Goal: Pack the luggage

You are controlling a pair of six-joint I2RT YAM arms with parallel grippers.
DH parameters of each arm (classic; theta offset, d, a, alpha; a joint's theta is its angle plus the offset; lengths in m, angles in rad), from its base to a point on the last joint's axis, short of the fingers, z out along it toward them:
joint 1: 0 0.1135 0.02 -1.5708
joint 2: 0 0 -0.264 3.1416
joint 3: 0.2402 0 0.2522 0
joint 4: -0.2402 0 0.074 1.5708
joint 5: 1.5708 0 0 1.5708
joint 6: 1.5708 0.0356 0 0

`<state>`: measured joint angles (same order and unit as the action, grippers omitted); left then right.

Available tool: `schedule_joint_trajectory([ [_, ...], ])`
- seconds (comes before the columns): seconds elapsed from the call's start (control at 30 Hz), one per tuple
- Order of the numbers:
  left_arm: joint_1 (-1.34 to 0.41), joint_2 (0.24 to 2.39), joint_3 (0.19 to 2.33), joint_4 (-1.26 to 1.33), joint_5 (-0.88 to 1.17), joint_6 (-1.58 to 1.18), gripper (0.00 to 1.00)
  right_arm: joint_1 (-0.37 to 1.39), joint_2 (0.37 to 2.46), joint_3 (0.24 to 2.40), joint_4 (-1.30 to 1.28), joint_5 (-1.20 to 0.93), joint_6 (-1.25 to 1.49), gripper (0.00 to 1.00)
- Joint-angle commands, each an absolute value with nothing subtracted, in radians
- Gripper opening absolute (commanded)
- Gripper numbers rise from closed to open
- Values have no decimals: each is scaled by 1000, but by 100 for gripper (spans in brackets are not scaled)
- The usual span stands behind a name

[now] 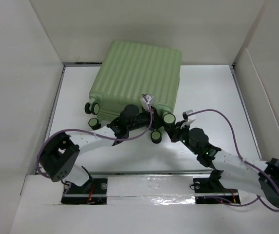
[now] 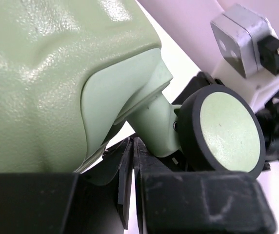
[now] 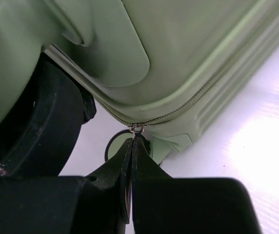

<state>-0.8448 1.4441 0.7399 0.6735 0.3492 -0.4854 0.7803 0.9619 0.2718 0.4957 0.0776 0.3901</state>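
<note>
The luggage (image 1: 137, 73) is a light green ribbed hard-shell suitcase lying flat, lid down, with its black-rimmed wheels (image 1: 169, 118) toward the arms. In the right wrist view its zipper runs along the seam of the shell (image 3: 203, 44), and my right gripper (image 3: 132, 141) is shut on the small metal zipper pull (image 3: 137, 129). Seen from above, that gripper (image 1: 172, 129) sits between two near wheels. My left gripper (image 2: 133, 144) is shut with nothing visible between its jaws, just under the stem of a wheel (image 2: 227, 129) at the corner of the shell (image 2: 32, 73); from above it (image 1: 155, 118) lies at the suitcase's near edge.
White walls (image 1: 27, 97) box in the white table (image 1: 212, 97) on three sides. Two more wheels (image 1: 94, 113) stick out at the suitcase's left near corner. The right arm's wrist camera (image 2: 242, 41) is close beside the left gripper. Purple cables (image 1: 227, 119) loop over both arms.
</note>
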Motion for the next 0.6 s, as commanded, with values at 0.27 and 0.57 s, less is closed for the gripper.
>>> schedule_joint_trajectory([
  [0.27, -839, 1614, 1258, 404, 379, -375, 8, 971, 1342, 336, 1014, 146, 519, 0],
  [0.57, -767, 1484, 984, 273, 149, -353, 73, 894, 1249, 308, 933, 151, 523, 0],
])
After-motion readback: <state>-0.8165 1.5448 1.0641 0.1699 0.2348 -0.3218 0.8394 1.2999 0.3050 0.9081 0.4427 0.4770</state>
